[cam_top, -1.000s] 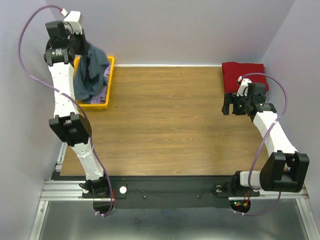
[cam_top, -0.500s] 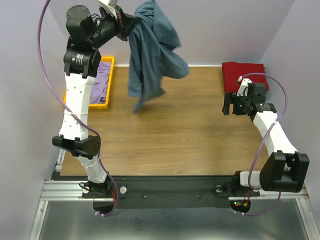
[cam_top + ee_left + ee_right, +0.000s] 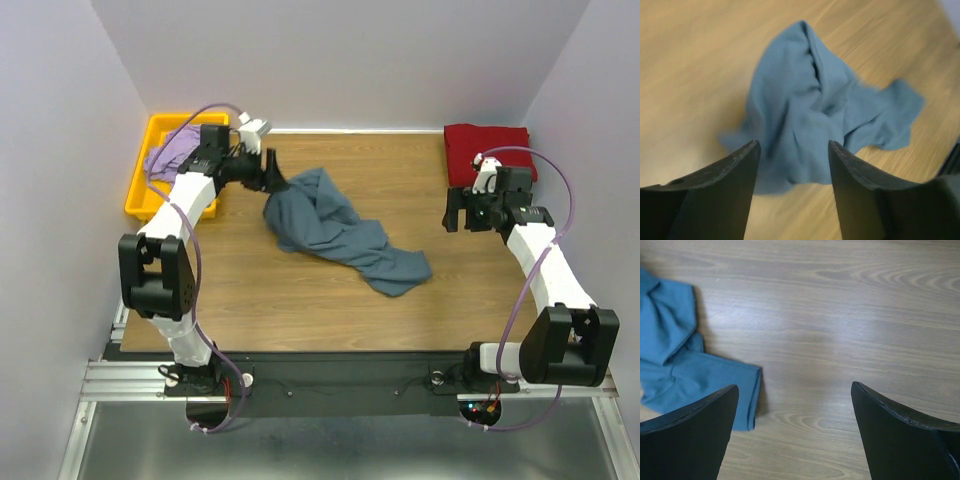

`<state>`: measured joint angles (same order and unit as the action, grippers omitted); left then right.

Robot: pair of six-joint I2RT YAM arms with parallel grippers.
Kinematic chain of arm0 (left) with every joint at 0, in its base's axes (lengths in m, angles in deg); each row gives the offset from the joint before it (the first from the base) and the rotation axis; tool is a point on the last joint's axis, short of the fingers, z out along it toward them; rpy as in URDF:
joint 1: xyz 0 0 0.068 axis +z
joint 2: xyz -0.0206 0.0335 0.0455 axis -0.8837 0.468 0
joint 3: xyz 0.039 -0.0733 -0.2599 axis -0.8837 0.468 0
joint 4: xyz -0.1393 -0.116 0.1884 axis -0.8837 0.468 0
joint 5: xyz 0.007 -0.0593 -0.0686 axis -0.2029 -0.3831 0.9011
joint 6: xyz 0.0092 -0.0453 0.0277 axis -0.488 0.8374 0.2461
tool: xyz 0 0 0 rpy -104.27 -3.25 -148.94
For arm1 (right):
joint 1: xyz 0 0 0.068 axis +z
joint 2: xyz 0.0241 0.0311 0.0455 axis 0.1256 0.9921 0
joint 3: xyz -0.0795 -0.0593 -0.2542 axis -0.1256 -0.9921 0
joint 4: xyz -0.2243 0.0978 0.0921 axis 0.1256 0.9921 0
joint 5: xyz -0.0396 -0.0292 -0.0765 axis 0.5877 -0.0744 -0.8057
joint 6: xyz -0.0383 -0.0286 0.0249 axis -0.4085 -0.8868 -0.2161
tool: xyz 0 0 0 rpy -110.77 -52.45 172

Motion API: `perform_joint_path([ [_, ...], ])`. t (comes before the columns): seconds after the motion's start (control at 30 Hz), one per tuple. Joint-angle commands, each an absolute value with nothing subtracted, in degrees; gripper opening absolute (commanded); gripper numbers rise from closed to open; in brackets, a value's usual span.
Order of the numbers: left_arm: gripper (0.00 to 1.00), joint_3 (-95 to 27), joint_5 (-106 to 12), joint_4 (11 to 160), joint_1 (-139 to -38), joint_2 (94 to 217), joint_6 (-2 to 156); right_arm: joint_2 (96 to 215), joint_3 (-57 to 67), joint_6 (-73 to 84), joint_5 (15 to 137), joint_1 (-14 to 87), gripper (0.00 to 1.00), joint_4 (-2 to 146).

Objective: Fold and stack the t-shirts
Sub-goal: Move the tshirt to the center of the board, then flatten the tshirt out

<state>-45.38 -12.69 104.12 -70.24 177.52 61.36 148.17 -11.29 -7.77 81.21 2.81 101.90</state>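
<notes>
A wooden table (image 3: pixel 330 300) fills the overhead view. The blue shirt (image 3: pixel 335 235), which a second ago hung from the left gripper (image 3: pixel 272 180) above the yellow tray (image 3: pixel 140 208), now lies crumpled mid-table, trailing rightward. The left jaws have parted. The wrist view shows nothing between them, with the cloth just beyond. A red shirt (image 3: pixel 487 150) sits folded at the far right corner. A purple shirt (image 3: pixel 170 155) waits in the tray. The right gripper (image 3: pixel 465 215) hovers wide and empty. Spreading the blue shirt flat likely comes next.
</notes>
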Motion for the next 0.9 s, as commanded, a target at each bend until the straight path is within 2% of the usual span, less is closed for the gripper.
perform_joint_path([
  [0.0,0.72,-42.37,-17.68,103.6,-63.68,174.34,55.99,149.45,-8.28,-10.88,88.54,3.17,1.0,104.99],
  [0.23,0.73,-34.21,-21.12,109.22,-65.69,171.79,47.12,155.86,-6.26,-15.8,103.38,3.44,1.0,111.75],
  [0.47,0.73,-30.23,-22.19,108.09,-69.3,174.33,46.32,162.8,-6.96,-18.01,101.57,7.04,0.96,114.49],
  [0.67,0.73,-39.8,-23.84,107.91,-78.43,177.84,43.77,167.72,-8.46,-16.87,100.07,9.94,0.81,114.66],
  [0.87,0.74,-55.68,-28.85,106.94,-85.02,188.46,43.34,170.72,-9.86,-15.9,98.41,10.03,0.78,114.58],
])
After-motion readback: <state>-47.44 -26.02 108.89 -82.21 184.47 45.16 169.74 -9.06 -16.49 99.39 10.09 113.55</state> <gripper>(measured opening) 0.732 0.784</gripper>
